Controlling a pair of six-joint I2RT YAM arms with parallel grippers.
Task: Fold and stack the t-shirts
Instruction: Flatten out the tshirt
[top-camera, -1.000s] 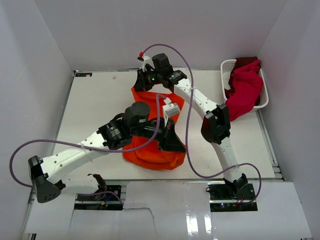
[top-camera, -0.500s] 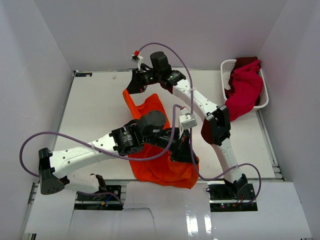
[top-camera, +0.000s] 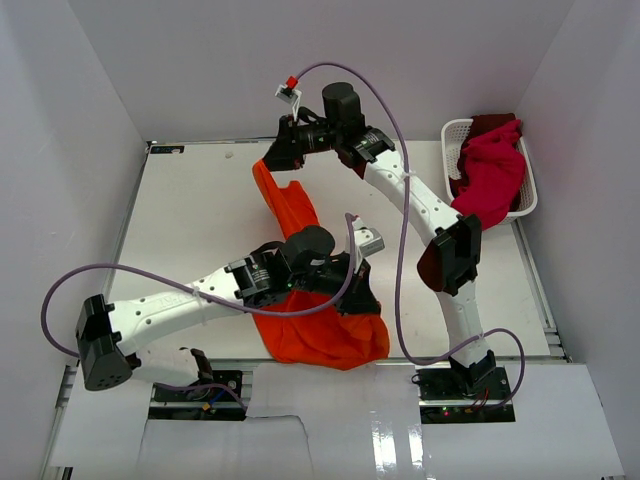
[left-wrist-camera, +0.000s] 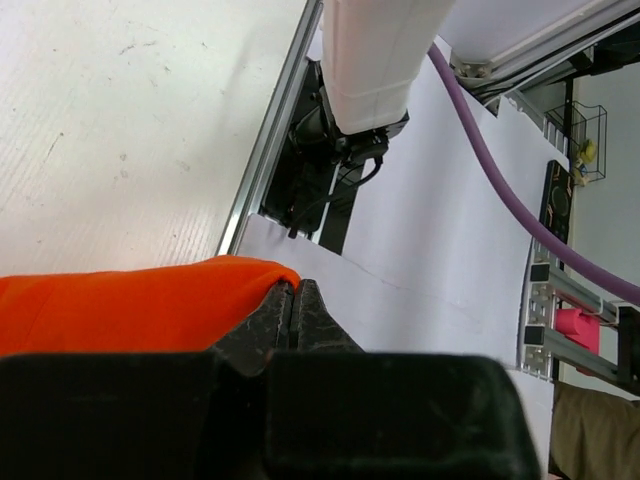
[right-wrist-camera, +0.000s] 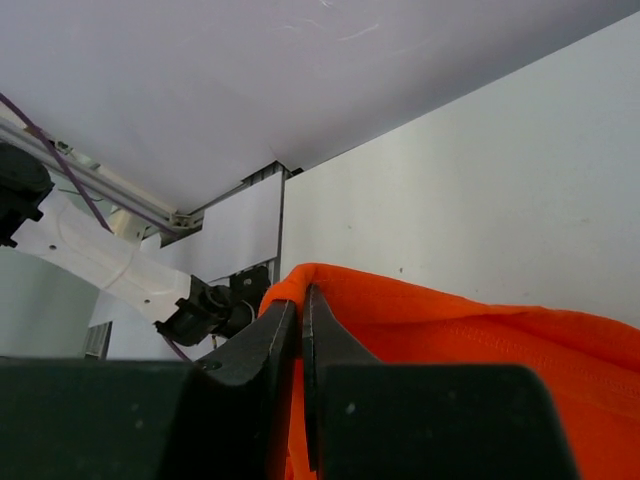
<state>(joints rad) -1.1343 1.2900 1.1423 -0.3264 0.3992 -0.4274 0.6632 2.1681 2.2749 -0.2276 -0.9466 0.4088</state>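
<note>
Your left claw (top-camera: 362, 300) and right claw (top-camera: 272, 162) both clamp the orange t-shirt (top-camera: 320, 335); pull it taut evenly, then lower.

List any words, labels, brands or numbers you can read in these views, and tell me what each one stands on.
No readable text in any view.
Orange t-shirt: plain cloth, no print or tag showing.
Crimson t-shirt: plain, no lettering visible.
White basket: bare lattice, no label visible.
Dark strip beyond the table in the left wrist view: faint marks, too small and blurred to read.
</note>
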